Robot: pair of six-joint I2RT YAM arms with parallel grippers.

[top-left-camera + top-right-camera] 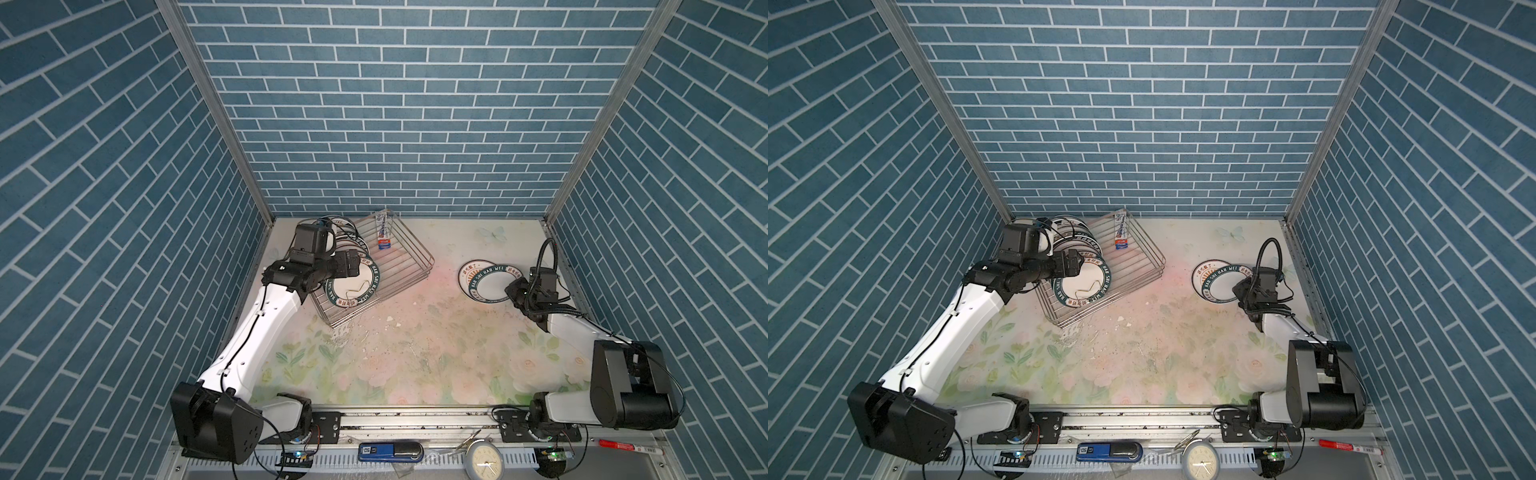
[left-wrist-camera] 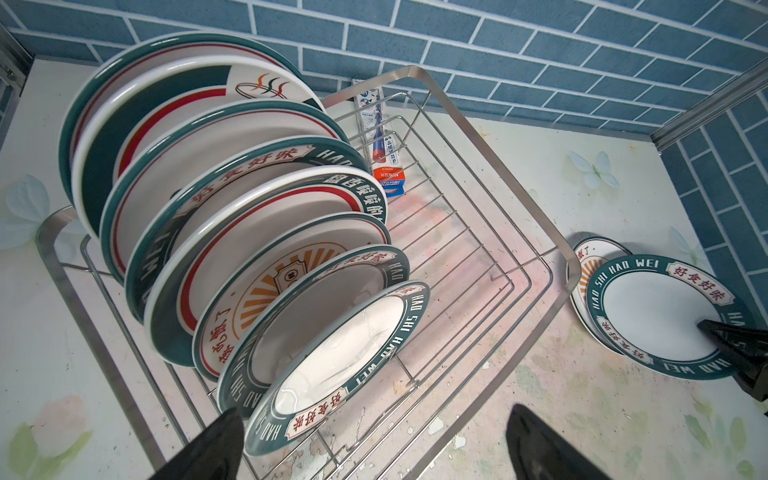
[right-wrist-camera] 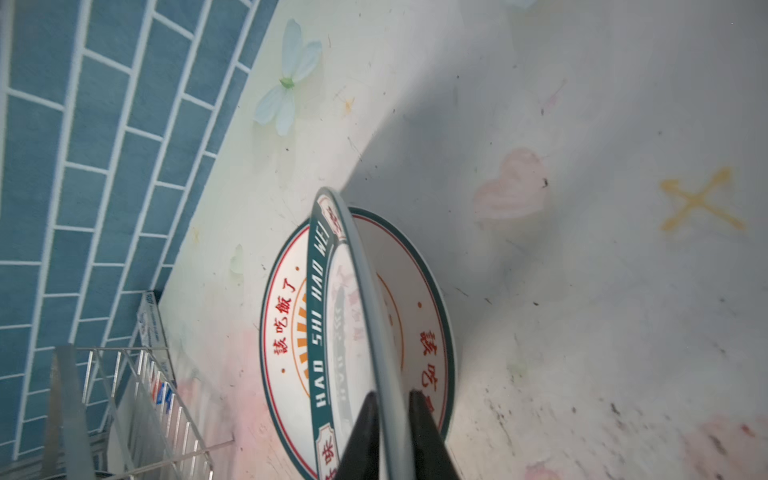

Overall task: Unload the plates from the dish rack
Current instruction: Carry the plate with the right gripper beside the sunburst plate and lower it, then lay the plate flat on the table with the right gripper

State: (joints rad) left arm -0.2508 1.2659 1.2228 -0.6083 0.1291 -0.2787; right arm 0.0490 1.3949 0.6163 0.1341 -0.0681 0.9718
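Several plates (image 2: 232, 232) stand on edge in the silver wire dish rack (image 2: 478, 137), at the back left in both top views. My left gripper (image 2: 376, 440) hangs open just above the front one, a teal-rimmed plate (image 1: 353, 291). Its fingertips sit wide apart and hold nothing. Two more plates lie overlapped on the table at the right. A sunburst plate (image 3: 286, 324) is underneath and a teal-rimmed plate (image 1: 490, 286) leans tilted on top. My right gripper (image 3: 392, 399) is shut on the near rim of that top plate, one finger on each face.
A blue and red packet (image 1: 384, 235) leans in the rack's back corner. On the front ledge lie a blue stapler-like object (image 1: 390, 452), a small clock (image 1: 484, 459) and a red marker (image 1: 623, 445). The brick walls stand close to the rack and to the right arm.
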